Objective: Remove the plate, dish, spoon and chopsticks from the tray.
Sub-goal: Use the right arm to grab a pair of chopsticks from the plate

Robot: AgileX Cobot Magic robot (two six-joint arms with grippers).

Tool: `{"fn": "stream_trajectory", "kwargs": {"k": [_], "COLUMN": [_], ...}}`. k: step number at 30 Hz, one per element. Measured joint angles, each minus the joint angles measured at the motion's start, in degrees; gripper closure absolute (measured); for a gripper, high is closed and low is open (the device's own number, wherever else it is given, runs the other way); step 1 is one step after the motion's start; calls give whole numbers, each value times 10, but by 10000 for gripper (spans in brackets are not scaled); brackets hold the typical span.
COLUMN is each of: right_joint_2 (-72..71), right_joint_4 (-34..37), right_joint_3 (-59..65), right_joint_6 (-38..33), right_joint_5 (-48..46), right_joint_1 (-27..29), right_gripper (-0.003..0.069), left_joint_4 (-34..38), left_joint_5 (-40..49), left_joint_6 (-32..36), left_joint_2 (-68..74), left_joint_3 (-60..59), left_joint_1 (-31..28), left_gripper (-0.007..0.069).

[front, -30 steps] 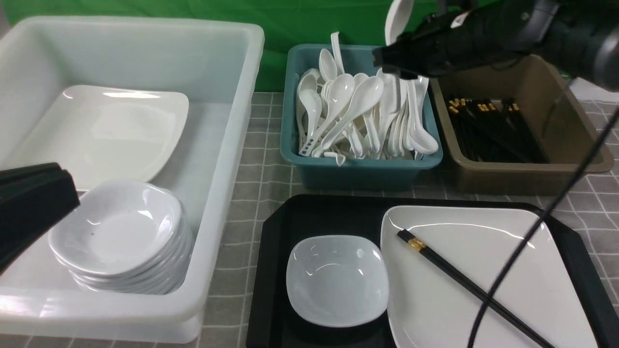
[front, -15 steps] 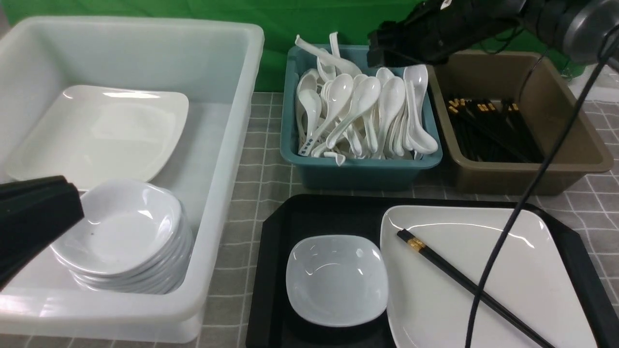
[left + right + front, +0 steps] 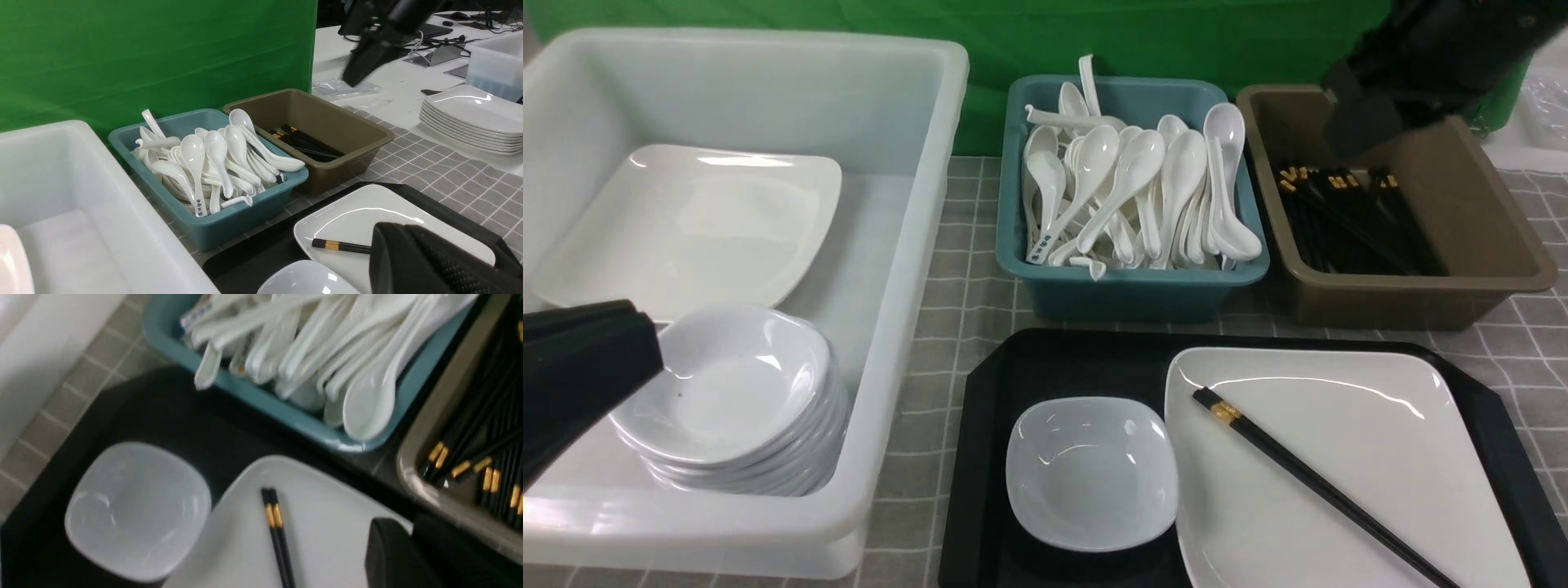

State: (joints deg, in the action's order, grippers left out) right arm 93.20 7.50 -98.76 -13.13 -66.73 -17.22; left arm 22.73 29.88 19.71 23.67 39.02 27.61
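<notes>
On the black plastic tray (image 3: 1086, 367) the long black gold-banded chopsticks (image 3: 1307, 478) lie across the large glossy white plate (image 3: 1380, 425), so they probably go first. The small greyish-white dish (image 3: 1092, 474) sits beside it, and no white soup spoon shows there. The right gripper (image 3: 1357, 131), blurred behind the tray, and the left gripper (image 3: 645, 347), cut off left of it, hide how open they are.

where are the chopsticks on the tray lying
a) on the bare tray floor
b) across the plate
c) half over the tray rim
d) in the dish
b: the chopsticks lie slantwise on the plate, and the dish beside it holds nothing.
</notes>
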Motion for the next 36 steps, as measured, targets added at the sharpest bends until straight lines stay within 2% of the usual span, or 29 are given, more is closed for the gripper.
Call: {"fn": "stream_trajectory", "kwargs": {"k": [2,4,6,7,10,11,12,18,23,26,32,36], "right_joint_2": [-69,-91,-132,-136,-139,-139,-132,-69,-18,-3,23,30], "right_joint_4": [-22,-32,-51,-54,-57,-57,-57,-58,-59,-57,-43,-42], "right_joint_3": [131,184,327,362,462,467,508,541,541,532,500,489], "right_joint_6": [0,1,2,2,2,2,2,2,2,2,2,1], "right_joint_5": [1,2,27,40,133,140,200,317,382,390,390,393], "right_joint_1": [0,0,1,1,1,1,1,1,1,1,0,-9], "right_gripper": [479,446,330,304,190,185,151,134,134,137,232,253], "left_joint_4": [-2,-2,-4,-4,-4,-4,-4,-3,0,0,0,4], "left_joint_5": [3,4,18,23,36,36,39,40,40,41,43,43], "left_joint_6": [0,0,1,1,1,1,1,0,0,0,0,-1], "left_joint_2": [0,0,0,0,0,0,0,0,0,0,0,0], "left_joint_3": [0,0,0,0,0,0,0,0,0,0,0,0], "left_joint_1": [0,0,0,0,0,0,0,0,0,0,0,0], "left_gripper": [617,617,617,617,617,617,617,617,617,617,617,617]}}
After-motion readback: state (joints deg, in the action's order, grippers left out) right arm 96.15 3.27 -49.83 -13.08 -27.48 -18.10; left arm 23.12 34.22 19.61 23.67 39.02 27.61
